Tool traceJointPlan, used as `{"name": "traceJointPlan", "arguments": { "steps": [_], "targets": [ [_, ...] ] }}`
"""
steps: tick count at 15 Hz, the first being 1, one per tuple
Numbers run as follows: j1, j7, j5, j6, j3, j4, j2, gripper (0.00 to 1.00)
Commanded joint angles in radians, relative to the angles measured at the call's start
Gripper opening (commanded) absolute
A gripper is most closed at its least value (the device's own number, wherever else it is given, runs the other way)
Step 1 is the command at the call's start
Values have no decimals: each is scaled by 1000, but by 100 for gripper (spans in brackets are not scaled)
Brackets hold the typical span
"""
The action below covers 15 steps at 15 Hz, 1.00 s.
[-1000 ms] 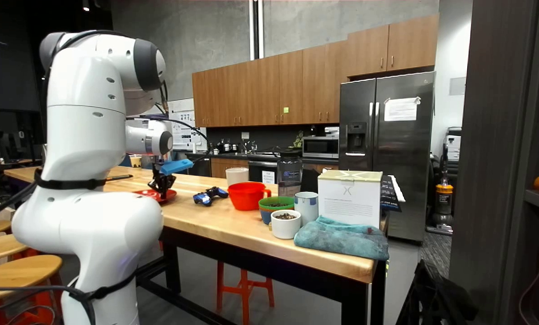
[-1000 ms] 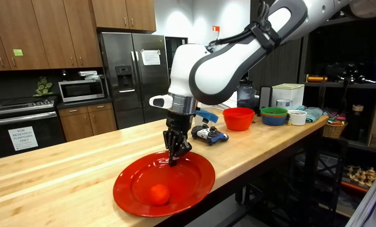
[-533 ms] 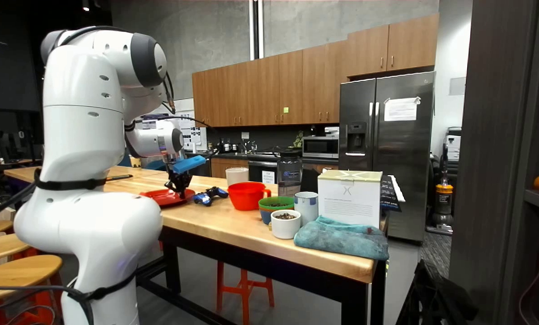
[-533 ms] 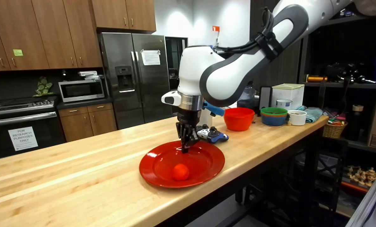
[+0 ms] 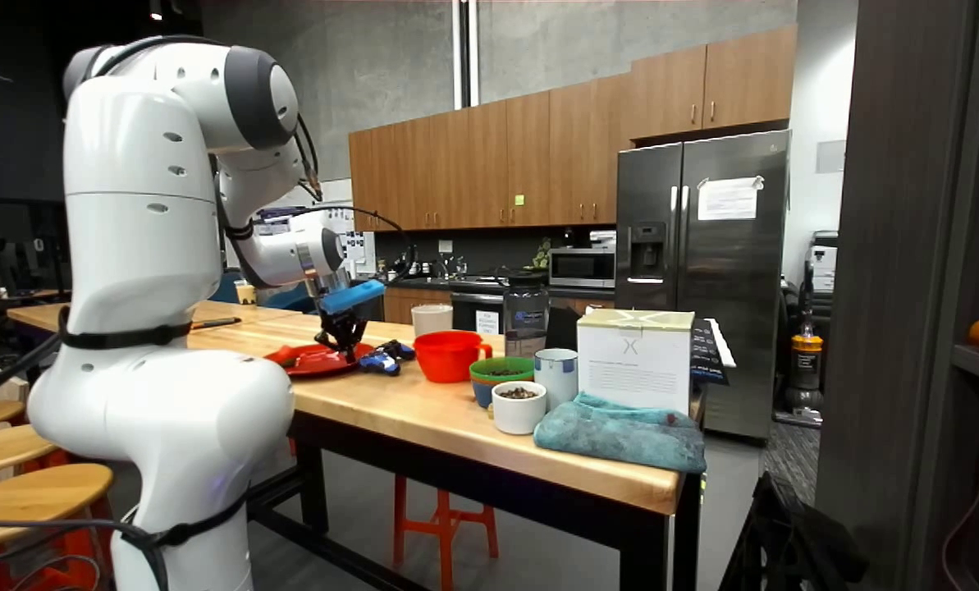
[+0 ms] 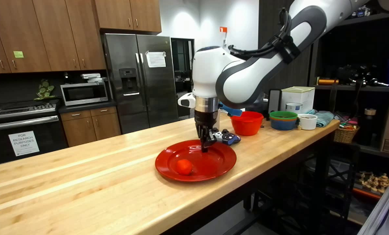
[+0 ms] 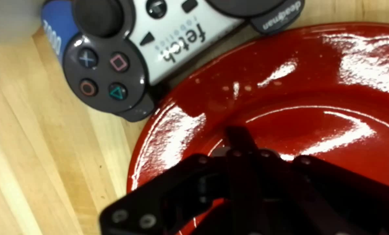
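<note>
My gripper (image 6: 204,150) points down over the glossy red plate (image 6: 210,166), its black fingertips pressed together with no object between them. The tips are at the plate's inner side, near the rim closest to the game controller (image 6: 226,137); whether they touch the surface cannot be told. A small red-orange ball (image 6: 184,167) lies on the opposite part of the plate. In the wrist view the closed fingertips (image 7: 241,135) lie dark over the plate (image 7: 305,94), and the blue, black and white controller (image 7: 116,62) sits against or very near its rim.
Beyond the controller stand a red bowl with a handle (image 5: 446,358) and a pale cup (image 5: 432,318). Farther along are nested green and blue bowls (image 5: 497,377), a white cup (image 5: 519,414), a mug (image 5: 556,373), a bottle (image 5: 527,316), a box (image 5: 633,361) and a teal towel (image 5: 620,439).
Gripper, plate and ball have travelled together along the table toward the red bowl. Lately the controller has shifted slightly the same way. The fingers have stayed closed.
</note>
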Motion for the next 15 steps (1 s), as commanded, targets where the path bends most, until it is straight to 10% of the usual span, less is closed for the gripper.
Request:
{"name": "traceJointPlan", "arguments": {
  "steps": [1,15],
  "targets": [
    [-12,83,-42,-48,-13,-58,-48,0],
    [-34,275,-6,-200,-34,179,-85,0]
  ]
}}
